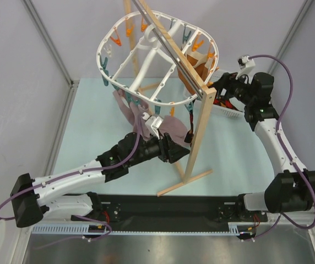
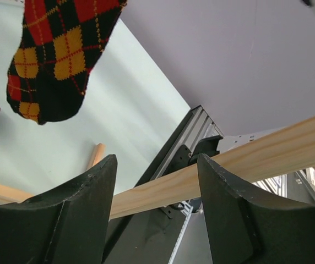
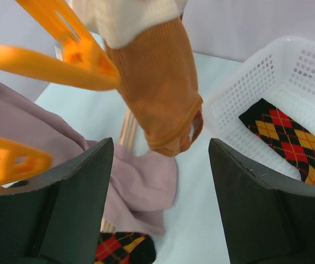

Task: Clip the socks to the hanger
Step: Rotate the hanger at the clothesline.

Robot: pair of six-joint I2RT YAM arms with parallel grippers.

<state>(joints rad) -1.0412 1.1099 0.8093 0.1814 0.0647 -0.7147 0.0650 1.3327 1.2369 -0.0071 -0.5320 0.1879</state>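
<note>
The hanger (image 1: pixel 146 55), a white oval frame ringed with orange and teal clips, hangs from the wooden stand. One checked sock (image 1: pixel 191 129) hangs from its near rim; it shows at the top left of the left wrist view (image 2: pixel 53 55) and at the bottom edge of the right wrist view (image 3: pixel 124 250). The second sock (image 3: pixel 289 137) lies flat in a white basket (image 3: pixel 240 93). My left gripper (image 2: pixel 157 159) is open and empty, below and beside the hanging sock. My right gripper (image 3: pixel 160 143) is open and empty, near the hanger's right side, above the basket's edge.
The wooden stand's upright post (image 1: pixel 197 132) and its slanted top bar (image 1: pixel 168 41) cross the workspace; a wooden bar (image 2: pixel 229 170) passes just beyond my left fingers. A mauve-pink cloth (image 3: pixel 141 187) and an orange garment (image 3: pixel 157 93) hang from the hanger. Orange clips (image 3: pixel 53 60) are close on my right gripper's left.
</note>
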